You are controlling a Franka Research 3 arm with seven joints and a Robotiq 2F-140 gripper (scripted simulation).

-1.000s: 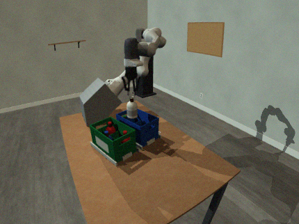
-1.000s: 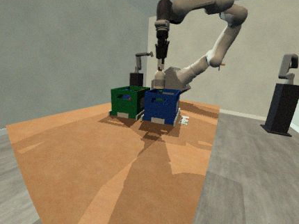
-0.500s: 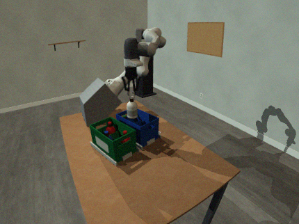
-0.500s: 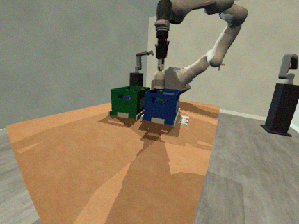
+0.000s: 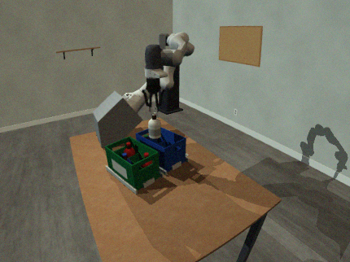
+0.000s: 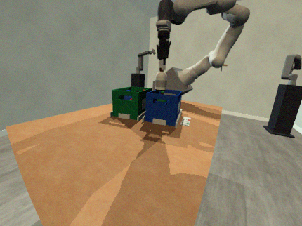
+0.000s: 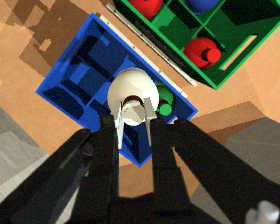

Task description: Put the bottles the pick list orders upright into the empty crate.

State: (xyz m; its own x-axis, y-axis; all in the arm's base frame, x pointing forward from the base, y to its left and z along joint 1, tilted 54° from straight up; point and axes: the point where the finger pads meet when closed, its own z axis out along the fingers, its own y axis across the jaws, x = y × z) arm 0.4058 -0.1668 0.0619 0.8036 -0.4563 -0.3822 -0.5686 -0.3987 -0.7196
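My gripper [image 5: 154, 115] [image 6: 161, 68] [image 7: 133, 109] is shut on the neck of a white bottle [image 5: 154, 129] [image 6: 160, 81] [image 7: 131, 87]. It holds the bottle upright over the blue crate [image 5: 175, 150] [image 6: 161, 109] [image 7: 65, 75], with the bottle's base at about rim height. A green bottle [image 7: 164, 98] stands in the blue crate's cell right beside it. The green crate [image 5: 122, 161] [image 6: 123, 105] [image 7: 170, 35] next to it holds red bottles [image 5: 129, 150] [image 7: 202, 52] and a blue one [image 7: 200, 4]. The pick list [image 6: 186, 121] lies on the table by the blue crate; its lines are too small to read.
A grey slanted box [image 5: 115, 118] stands behind the crates near the arm's base. A black stand with a small grey robot arm stands on the floor at the right. The table [image 5: 183, 210] ends close behind the crates.
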